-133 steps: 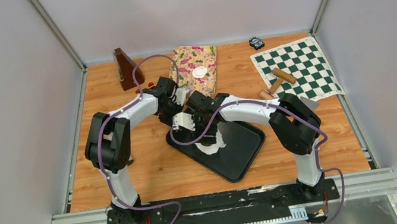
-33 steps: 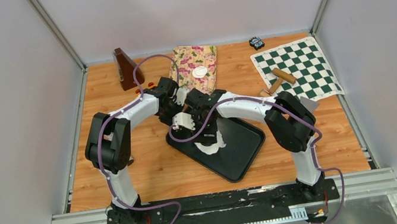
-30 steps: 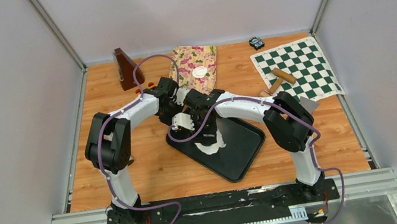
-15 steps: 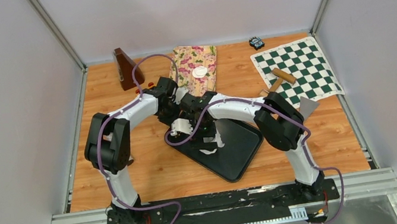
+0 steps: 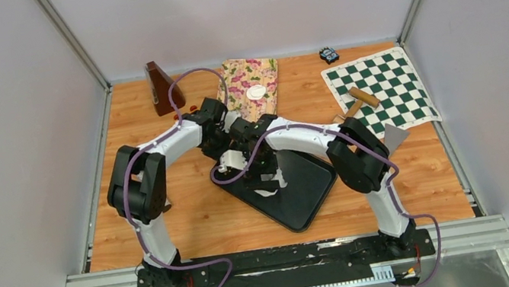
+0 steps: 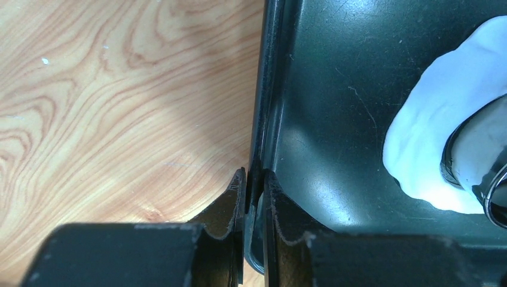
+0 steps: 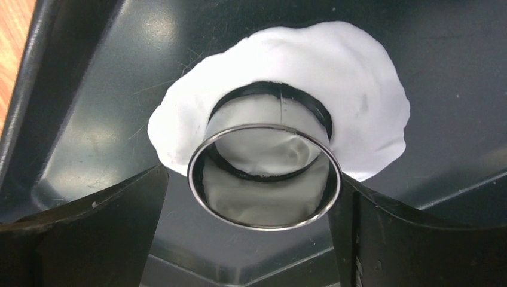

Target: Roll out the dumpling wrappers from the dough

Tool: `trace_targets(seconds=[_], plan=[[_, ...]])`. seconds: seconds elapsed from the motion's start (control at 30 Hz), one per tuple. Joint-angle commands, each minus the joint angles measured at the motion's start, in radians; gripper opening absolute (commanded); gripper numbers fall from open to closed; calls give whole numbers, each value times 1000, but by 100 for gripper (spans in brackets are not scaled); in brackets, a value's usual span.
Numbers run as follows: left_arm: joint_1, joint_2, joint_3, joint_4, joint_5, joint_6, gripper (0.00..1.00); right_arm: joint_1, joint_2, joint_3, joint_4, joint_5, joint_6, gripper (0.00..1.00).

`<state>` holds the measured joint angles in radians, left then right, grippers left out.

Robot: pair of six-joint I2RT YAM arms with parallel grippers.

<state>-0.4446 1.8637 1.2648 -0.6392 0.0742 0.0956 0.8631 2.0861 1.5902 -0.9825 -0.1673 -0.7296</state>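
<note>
Anchoring: left hand point(image 6: 254, 179) clenched on the black tray's rim point(image 6: 261, 89); released right hand point(image 7: 251, 179) straddles the metal ring cutter point(image 7: 263, 227) sunk in the tray's white dough sheet point(image 7: 370, 101).

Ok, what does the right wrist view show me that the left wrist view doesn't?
Only the right wrist: the whole metal round ring cutter standing in the flat white dough sheet, with the right gripper open, one finger on each side of it. Only the left wrist: the left gripper pinched on the rim of the black rectangular tray. Both: dough, tray and some wooden table; the left wrist catches only what looks like the cutter's edge.
</note>
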Motion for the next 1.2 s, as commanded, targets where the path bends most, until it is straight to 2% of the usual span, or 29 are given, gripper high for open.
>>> trace_targets(seconds=[0.0,0.33,0.5,0.6,0.73,0.87,0.93,1.0,1.07,1.13,1.17], plan=[[9,-73,17,36,-71,-10,0,-21,-29,93,-64,-9,21,100],[9,-66,18,37,-68,-10,0,-22,-16,145,-83,-14,22,100],[9,-66,7,42,-71,-13,0,-62,-74,184,-84,24,62,100],[9,-69,-4,50,-84,-21,0,-118,-174,182,-75,31,99,100],[10,-82,-36,78,-119,-32,0,-261,-364,115,-54,-41,152,100],[11,-90,-51,84,-176,-46,1,-425,-573,-73,-2,-81,102,100],[12,-96,-68,90,-199,-56,2,-504,-675,-184,36,-22,69,100],[16,-102,-88,95,-217,-71,8,-597,-765,-274,41,12,38,100],[26,-106,-108,101,-202,-86,19,-693,-856,-361,38,23,12,100],[40,-111,-118,102,-179,-102,37,-785,-939,-449,54,25,40,100],[44,-115,-120,101,-161,-119,43,-829,-967,-483,61,19,81,100]])
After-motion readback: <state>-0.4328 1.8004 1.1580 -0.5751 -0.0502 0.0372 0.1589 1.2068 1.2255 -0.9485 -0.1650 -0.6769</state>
